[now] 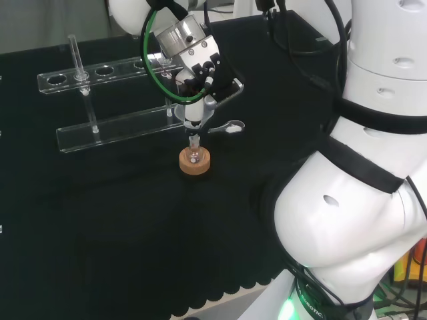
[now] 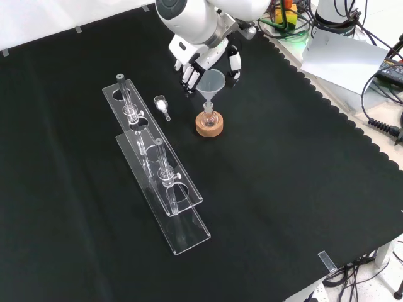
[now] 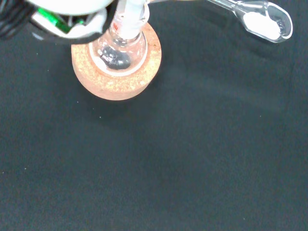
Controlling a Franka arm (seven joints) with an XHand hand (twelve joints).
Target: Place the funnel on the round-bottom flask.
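Black cloth (image 2: 283,189) with a scalloped edge covers the table; cables (image 2: 378,94) and white paper (image 2: 343,60) lie at upper right.

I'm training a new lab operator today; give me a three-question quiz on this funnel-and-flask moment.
1. True or false: the funnel has its stem in the neck of the round-bottom flask.
2. What does the flask sit on? A) red ribbed ring B) cork ring C) bare cloth
3. Fill in: the clear scoop beside the flask holds something ____ in colour.

Key: 1 true, as the front view shows, with the hand close behind the funnel; 2 B, the cork ring; 3 white.
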